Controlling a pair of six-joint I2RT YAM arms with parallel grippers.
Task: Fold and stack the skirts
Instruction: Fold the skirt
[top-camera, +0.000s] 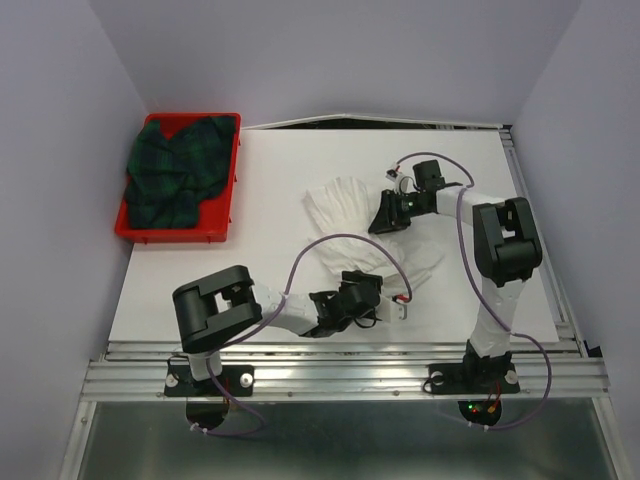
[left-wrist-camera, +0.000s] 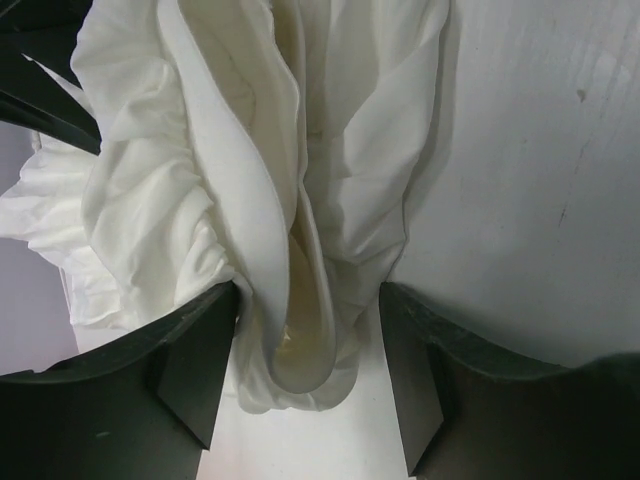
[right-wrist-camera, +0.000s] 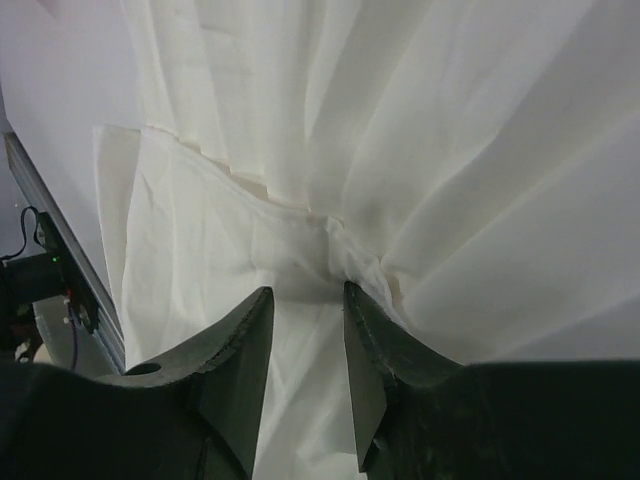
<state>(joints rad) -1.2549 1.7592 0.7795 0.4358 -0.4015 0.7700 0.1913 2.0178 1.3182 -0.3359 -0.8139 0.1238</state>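
On the white worktop (top-camera: 280, 160) lies the thin white ruffled skirt (top-camera: 345, 205), being gathered for folding. The green-and-navy plaid skirt (top-camera: 175, 175) waits in the red plastic tray (top-camera: 228, 215). The left gripper (left-wrist-camera: 310, 290) spreads around a loose fold; the right gripper (right-wrist-camera: 307, 290) narrows at an edge, grip unclear.

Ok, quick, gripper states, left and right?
Left gripper: jaws astride a bunched fold of the white skirt; grip cannot be told.
Right gripper: part open at the white skirt.
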